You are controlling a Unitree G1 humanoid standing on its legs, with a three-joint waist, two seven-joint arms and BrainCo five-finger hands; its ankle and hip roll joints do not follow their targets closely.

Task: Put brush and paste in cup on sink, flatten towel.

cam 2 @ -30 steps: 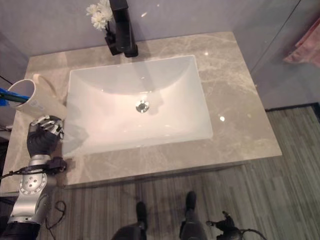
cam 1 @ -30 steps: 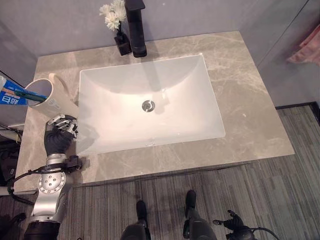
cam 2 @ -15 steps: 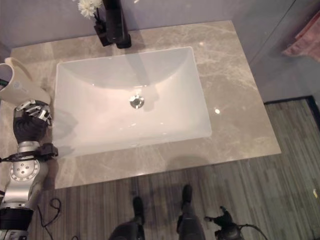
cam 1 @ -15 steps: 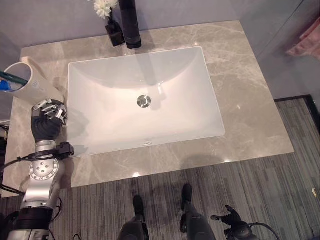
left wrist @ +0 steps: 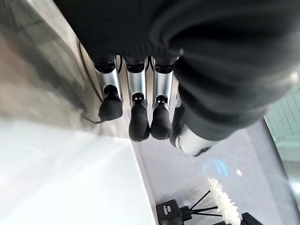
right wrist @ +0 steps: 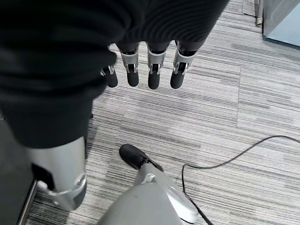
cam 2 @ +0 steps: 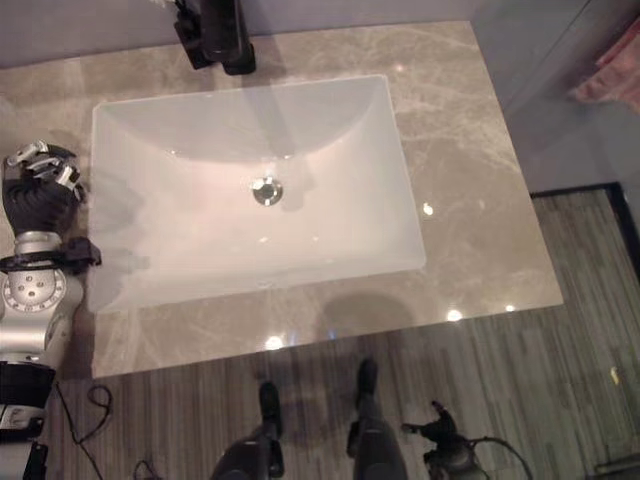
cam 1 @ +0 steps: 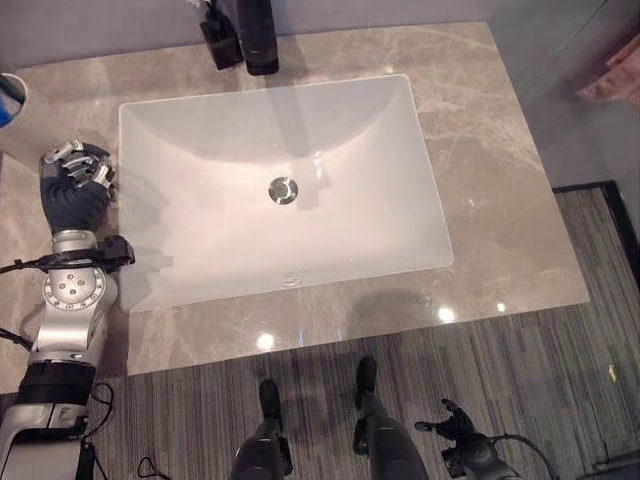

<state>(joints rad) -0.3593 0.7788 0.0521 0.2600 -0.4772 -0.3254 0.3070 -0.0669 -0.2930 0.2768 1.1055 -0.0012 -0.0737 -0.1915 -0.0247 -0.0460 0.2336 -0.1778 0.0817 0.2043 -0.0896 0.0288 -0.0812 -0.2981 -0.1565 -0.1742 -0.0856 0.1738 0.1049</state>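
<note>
Grey-beige marble-look desk w/ a white rectangular basin sunk in it, round metal drain near its middle. Black tap stands at the back edge of the desk, a small black vase just beside it on the robot's left; in the left wrist view the vase holds white flowers on thin dark stems.

Cup: only a sliver of a white rim w/ something blue in it shows at the far left edge of the left eye view, on the back left part of the desk. Can't tell brush from paste there. It sits beyond the left hand, right up against it.

Left hand is over the desk strip just left of the basin, by the basin's rim. Its silver, dark-tipped fingers are curled under, side by side, nothing between them and the thumb; they grip nothing.

Right hand hangs low over grey striped carpet floor, well apart from the desk; fingers hang down straight and relaxed, holding nothing.

Pink towel hangs at the far right edge, off the desk, against the grey wall; it looks bunched in folds, not flat, and is partly cut off by the frame.
</note>
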